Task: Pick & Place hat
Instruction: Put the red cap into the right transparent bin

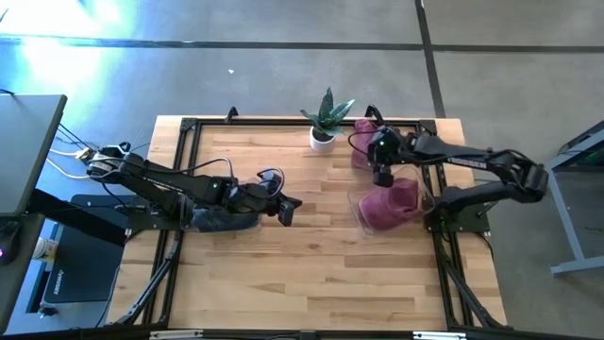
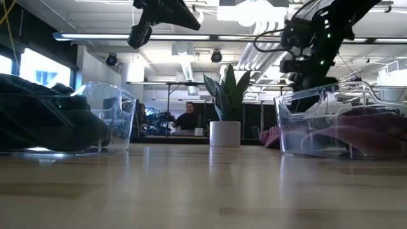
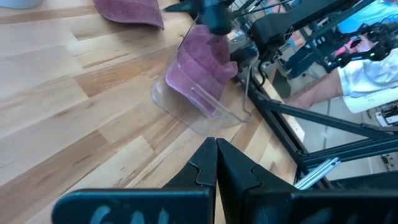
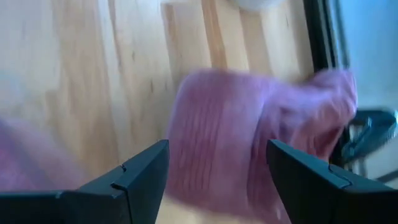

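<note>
A loose pink knit hat (image 1: 362, 151) lies flat on the wood near the table's far edge, right of a potted plant (image 1: 325, 123). In the right wrist view the pink hat (image 4: 249, 124) fills the space below the fingers. My right gripper (image 1: 382, 173) hangs open above it, the fingers (image 4: 143, 177) standing apart on either side without touching. A clear bin (image 1: 392, 206) just in front holds more pink hats. My left gripper (image 1: 290, 210) is shut and raised at the table's middle, beside a clear bin of dark hats (image 1: 222, 219). Its shut tips (image 3: 216, 155) point toward the pink bin (image 3: 199, 74).
The potted plant (image 2: 226, 121) stands at the far edge between the two bins. In the low view the dark-hat bin (image 2: 63, 117) is on the left and the pink-hat bin (image 2: 343, 127) on the right. Bare wood (image 1: 311, 274) stretches along the near half. A black frame (image 1: 189, 127) borders the table.
</note>
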